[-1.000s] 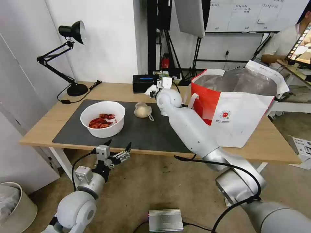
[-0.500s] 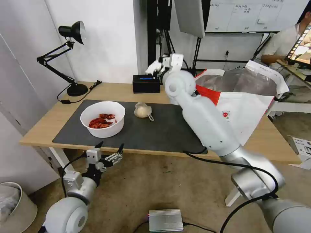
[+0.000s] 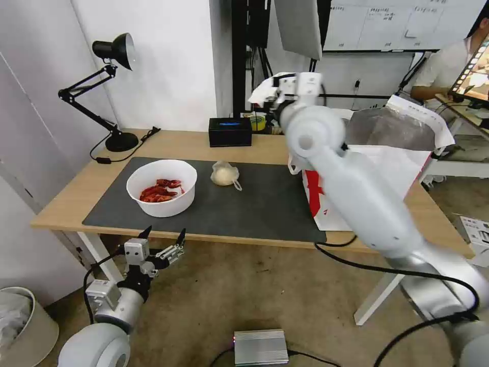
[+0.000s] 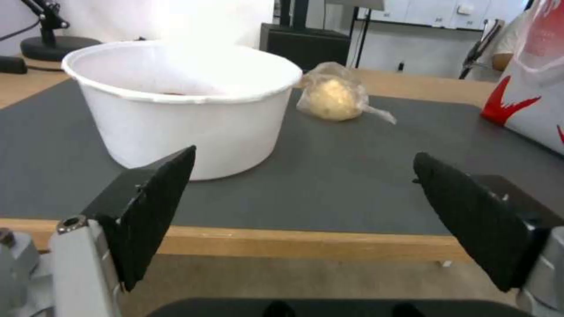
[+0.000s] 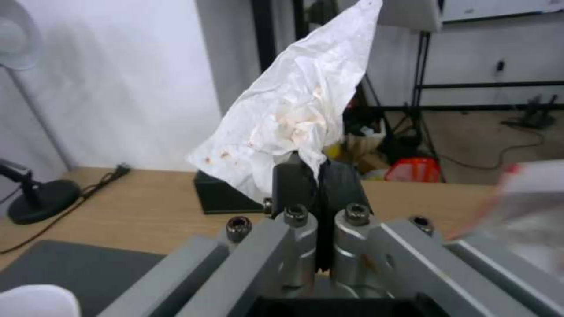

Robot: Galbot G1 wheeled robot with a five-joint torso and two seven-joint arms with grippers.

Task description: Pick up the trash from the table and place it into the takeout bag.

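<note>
My right pincer (image 3: 272, 97) was up high, raised above the far edge of the table (image 3: 173, 140), and it was clamped tight on the crumpled white tissue (image 5: 294, 110). The wrist view showed it plainly: both black fingers (image 5: 294, 182) pressed together on the tissue's lower end, and the sheet fanned upward from them, spotted with faint orange stains. The takeout bag (image 3: 407, 168) stood at the table's right end, its foil mouth open, just beside my raised wrist and lower than the tissue.

My left pincer (image 3: 162, 240) hung higher than the near edge of the table, out in front of it, jaws spread wide and empty. Its black fingers (image 4: 150, 207) framed the white bowl (image 4: 182, 103) in the wrist view; the bowl sat on the dark grey mat (image 3: 254, 209) toward the near left, apart from my fingers, with red crayfish shells (image 3: 159, 190) inside. The small clear bag of beige stuff (image 3: 224, 174) lay on the mat beyond the bowl, toward the mat's far edge. A black box (image 3: 229, 131) sat at the far edge, a desk lamp (image 3: 109, 92) at the far left corner.
</note>
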